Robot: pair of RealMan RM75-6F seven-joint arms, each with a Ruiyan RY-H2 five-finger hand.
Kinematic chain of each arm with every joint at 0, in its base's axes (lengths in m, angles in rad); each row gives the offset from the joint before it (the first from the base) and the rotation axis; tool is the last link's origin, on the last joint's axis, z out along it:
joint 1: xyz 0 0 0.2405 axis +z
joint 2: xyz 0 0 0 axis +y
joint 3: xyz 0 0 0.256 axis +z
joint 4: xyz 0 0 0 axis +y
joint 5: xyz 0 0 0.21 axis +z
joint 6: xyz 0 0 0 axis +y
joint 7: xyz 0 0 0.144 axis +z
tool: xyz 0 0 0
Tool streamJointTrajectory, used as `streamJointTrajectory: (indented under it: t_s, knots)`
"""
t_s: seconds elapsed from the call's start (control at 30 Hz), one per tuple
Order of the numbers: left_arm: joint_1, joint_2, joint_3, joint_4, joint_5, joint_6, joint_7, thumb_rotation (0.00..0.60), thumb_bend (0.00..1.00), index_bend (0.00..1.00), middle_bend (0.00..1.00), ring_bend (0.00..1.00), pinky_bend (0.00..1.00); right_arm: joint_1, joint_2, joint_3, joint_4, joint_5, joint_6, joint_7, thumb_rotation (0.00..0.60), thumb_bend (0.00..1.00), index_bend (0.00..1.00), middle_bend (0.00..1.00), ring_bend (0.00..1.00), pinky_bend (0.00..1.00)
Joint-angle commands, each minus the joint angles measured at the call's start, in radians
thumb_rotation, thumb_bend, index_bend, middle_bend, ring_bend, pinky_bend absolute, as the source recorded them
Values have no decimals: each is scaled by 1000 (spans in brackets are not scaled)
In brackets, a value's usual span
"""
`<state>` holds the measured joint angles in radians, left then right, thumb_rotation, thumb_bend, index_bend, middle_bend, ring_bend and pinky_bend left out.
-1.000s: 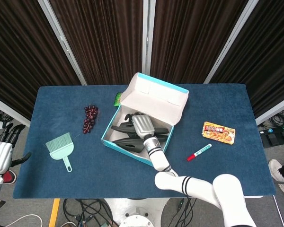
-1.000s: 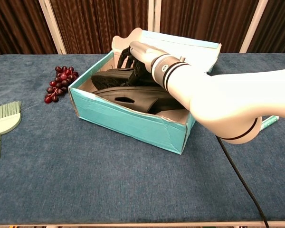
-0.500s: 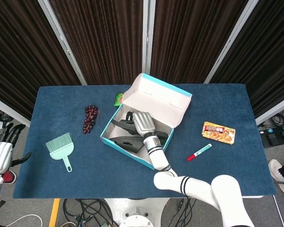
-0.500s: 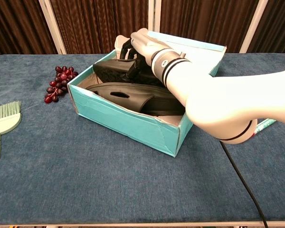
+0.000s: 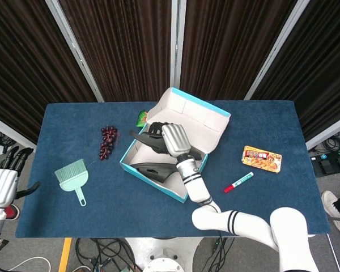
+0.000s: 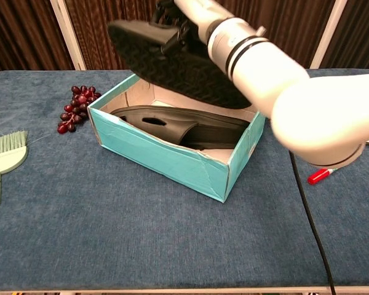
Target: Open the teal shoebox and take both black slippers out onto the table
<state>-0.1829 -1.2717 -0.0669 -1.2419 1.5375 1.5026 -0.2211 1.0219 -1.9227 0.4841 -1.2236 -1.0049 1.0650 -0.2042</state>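
From the head view, the right hand [image 5: 174, 139] grips one black slipper [image 5: 153, 141] above the open teal shoebox [image 5: 153, 175], whose lid [image 5: 195, 119] leans back. The second slipper [image 5: 156, 168] lies inside. The left hand [image 5: 3, 181] hangs off the blue surface [image 5: 272, 198], holding nothing, fingers loosely apart.

From the chest view, the held slipper [image 6: 178, 64] is clear of the shoebox [image 6: 166, 157], sole facing the camera, and the other slipper [image 6: 178, 126] rests in it.

Blue table [image 5: 260, 192] bears shoebox [image 5: 137, 172], grapes [image 5: 107, 141], brush [image 5: 72, 177].
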Motion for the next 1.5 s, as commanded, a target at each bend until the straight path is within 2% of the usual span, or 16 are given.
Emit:
streamJointTrajectory:
  t_s: [0.03, 0.17, 0.33, 0.67, 0.87, 1.13, 1.5]
  knots:
    - [-3, 3, 0, -12, 4, 1, 11, 600, 188, 93, 120, 31, 283, -65, 101, -7, -142, -62, 79, -4, 600, 312, 686, 615, 467, 539]
    - [-7, 3, 2, -29, 10, -2, 29, 600, 188, 92, 120, 31, 283, -135, 209, -46, -257, -109, 143, -62, 600, 313, 685, 615, 468, 539]
    - [-12, 0, 4, -40, 14, -6, 43, 600, 188, 93, 120, 31, 283, -223, 321, -103, -336, -157, 208, -105, 600, 313, 685, 615, 468, 539]
    - [-17, 2, 10, -56, 19, -15, 67, 600, 188, 92, 120, 31, 283, -402, 478, -255, -385, -256, 317, -135, 600, 312, 685, 615, 468, 539]
    - [-22, 0, 15, -69, 26, -19, 83, 600, 188, 92, 120, 31, 283, -446, 496, -294, -337, -247, 293, -119, 600, 309, 685, 615, 468, 539]
    - [-22, -3, 22, -74, 25, -28, 94, 600, 188, 92, 120, 32, 283, -472, 467, -340, -247, -237, 240, -142, 600, 308, 685, 615, 468, 539]
    - [-20, -10, 25, -60, 20, -31, 84, 600, 189, 93, 120, 31, 283, -486, 420, -347, -143, -197, 181, -197, 600, 307, 685, 615, 468, 539]
